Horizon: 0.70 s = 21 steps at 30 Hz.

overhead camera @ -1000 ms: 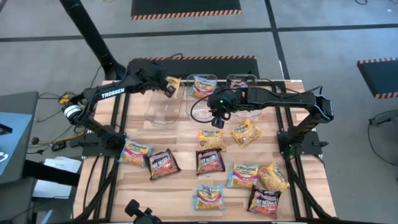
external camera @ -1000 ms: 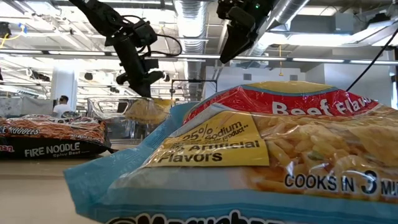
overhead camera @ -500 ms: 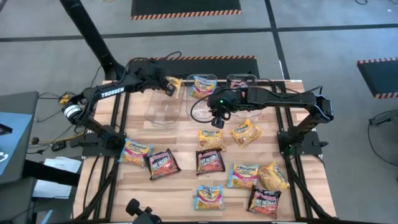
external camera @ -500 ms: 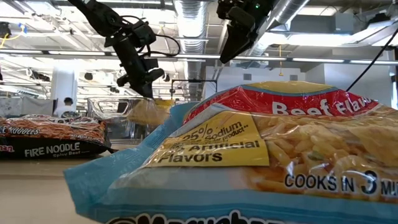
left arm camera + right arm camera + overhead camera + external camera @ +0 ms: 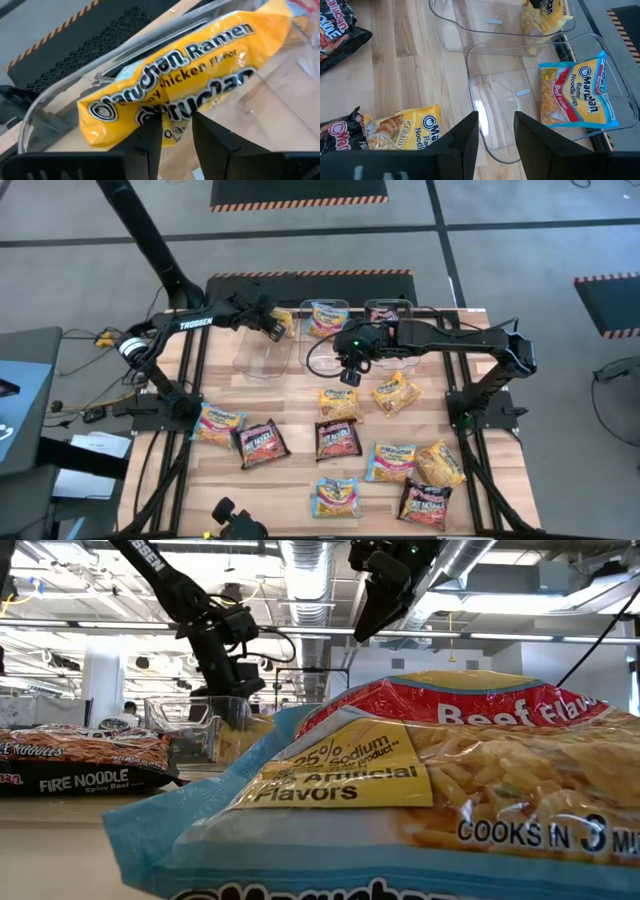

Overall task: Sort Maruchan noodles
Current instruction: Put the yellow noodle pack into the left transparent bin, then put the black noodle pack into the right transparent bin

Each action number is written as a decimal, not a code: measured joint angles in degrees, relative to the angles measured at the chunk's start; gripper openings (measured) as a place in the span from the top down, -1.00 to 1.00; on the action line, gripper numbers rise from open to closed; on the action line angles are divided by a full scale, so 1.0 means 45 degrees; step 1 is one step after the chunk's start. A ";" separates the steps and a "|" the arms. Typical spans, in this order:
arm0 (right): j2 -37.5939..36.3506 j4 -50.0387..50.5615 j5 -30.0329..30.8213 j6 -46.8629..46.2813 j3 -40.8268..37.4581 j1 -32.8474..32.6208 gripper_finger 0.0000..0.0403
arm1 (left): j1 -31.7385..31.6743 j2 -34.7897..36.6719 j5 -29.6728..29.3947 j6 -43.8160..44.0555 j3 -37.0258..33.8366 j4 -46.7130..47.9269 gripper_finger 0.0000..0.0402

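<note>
My left gripper (image 5: 272,328) stands open over the left clear bin (image 5: 262,352), low inside it (image 5: 228,680). A yellow chicken packet (image 5: 175,75) of Maruchan noodles lies in that bin, leaning on its far wall, just ahead of the fingertips. My right gripper (image 5: 348,372) hangs open above the table, by the near end of the middle bin (image 5: 510,95), holding nothing. A blue beef packet (image 5: 580,95) lies in the middle bin. Several more packets, yellow (image 5: 397,392), blue (image 5: 337,496) and black-red (image 5: 260,442), lie flat on the wooden table. My left gripper's open fingers (image 5: 150,135) stand at the yellow packet's near edge (image 5: 172,131). I cannot tell whether they touch it. The packet rests in the bin on its own.
A third clear bin (image 5: 392,310) stands at the far right of the row. A creamy chicken packet (image 5: 405,130) lies just below my right gripper. In the low view a blue packet (image 5: 420,800) fills the foreground, with a Fire Noodle packet (image 5: 80,762) behind it on the left.
My left gripper has gone down into the left bin and a little toward the table's right edge. The yellow packet, which hung below its fingers a second ago, now lies in the bin against the far wall.
</note>
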<state>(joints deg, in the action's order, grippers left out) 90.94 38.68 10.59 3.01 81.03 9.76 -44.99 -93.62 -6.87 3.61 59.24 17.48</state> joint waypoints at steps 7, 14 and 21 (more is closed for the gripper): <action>0.0000 -0.0010 0.0000 0.0005 0.0005 0.0005 0.25 | -0.0016 0.0731 0.0072 -0.0047 0.0000 0.0056 0.50; 0.0000 0.0000 -0.0003 -0.0002 0.0002 -0.0005 0.25 | -0.0031 0.1524 -0.0010 -0.0207 0.0015 0.1175 0.50; 0.0000 -0.0013 -0.0003 -0.0005 0.0005 -0.0145 0.25 | -0.0370 0.1284 -0.0330 -0.0045 0.0015 0.2895 0.50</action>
<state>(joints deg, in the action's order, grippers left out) 90.94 38.62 10.58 2.98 81.06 9.11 -46.65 -87.84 -8.36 3.41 59.31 30.51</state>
